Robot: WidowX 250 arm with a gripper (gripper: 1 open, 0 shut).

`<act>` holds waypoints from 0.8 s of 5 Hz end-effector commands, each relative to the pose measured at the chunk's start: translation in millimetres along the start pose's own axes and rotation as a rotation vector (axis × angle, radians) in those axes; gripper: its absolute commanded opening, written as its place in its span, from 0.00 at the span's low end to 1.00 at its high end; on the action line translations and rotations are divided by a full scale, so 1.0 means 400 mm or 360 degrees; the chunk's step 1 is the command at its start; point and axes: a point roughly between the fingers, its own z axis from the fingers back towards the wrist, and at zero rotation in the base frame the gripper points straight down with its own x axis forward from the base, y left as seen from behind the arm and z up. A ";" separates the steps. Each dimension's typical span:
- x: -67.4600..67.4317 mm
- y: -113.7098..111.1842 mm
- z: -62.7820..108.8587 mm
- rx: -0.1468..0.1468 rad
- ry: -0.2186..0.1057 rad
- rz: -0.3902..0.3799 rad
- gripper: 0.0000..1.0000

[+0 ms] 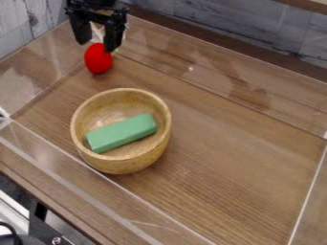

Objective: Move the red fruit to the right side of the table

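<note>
While the arm hangs at the table's far left:
Camera view:
Gripper (98,38): jaws spread wide, pointing down, holding nothing, just above the red fruit.
Red fruit (98,59): on the table (243,134), beyond the wooden bowl (121,130), toward the far-left corner.
Green block (121,132): lying inside the bowl.
</note>
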 end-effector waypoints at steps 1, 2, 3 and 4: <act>0.031 0.041 0.039 0.0042 -0.0088 0.0066 1.00; 0.044 0.063 0.029 0.0047 -0.0086 0.0116 1.00; 0.065 0.064 0.025 0.0057 -0.0089 0.0054 1.00; 0.082 0.060 0.020 0.0068 -0.0089 -0.0005 1.00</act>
